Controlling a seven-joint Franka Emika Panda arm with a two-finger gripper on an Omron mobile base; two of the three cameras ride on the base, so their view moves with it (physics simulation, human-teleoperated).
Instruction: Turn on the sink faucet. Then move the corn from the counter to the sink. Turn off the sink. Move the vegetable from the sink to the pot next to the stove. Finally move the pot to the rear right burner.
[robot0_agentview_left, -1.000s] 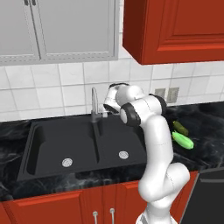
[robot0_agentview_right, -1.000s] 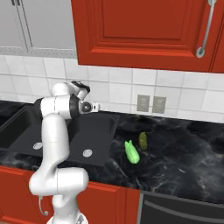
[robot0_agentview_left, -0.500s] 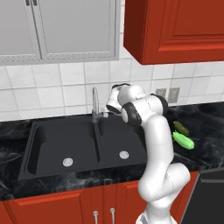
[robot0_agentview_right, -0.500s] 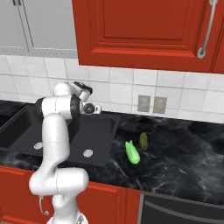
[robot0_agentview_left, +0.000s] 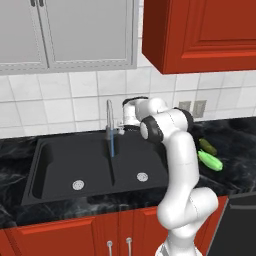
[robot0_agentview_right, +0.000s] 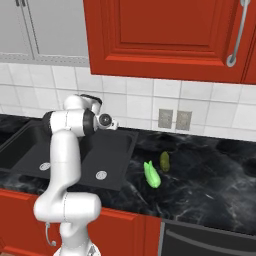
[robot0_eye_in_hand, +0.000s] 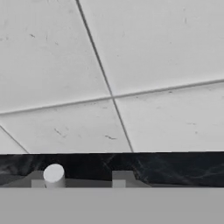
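Note:
The black sink (robot0_agentview_left: 60, 165) has a thin grey faucet (robot0_agentview_left: 109, 115) at its back rim, and a blue stream of water (robot0_agentview_left: 112, 148) falls from the spout into the basin. My gripper (robot0_agentview_left: 121, 128) sits right beside the faucet's base, pointing at the tiled wall. In the hand view its fingertips (robot0_eye_in_hand: 119, 177) stand apart, with a small white knob (robot0_eye_in_hand: 54, 174) near the left one and nothing gripped. The corn (robot0_agentview_left: 210, 160) is a bright green ear lying on the counter right of the sink (robot0_agentview_right: 117, 150), and also shows as the corn (robot0_agentview_right: 152, 175). The pot is out of view.
A darker olive vegetable (robot0_agentview_right: 164, 161) lies just behind the corn. My white arm (robot0_agentview_left: 180, 165) rises over the sink's right edge. A dark dishwasher front (robot0_agentview_right: 210, 240) sits at the lower right. Red cabinets (robot0_agentview_right: 160, 35) hang above the counter, and an outlet plate (robot0_agentview_right: 174, 120) is on the wall.

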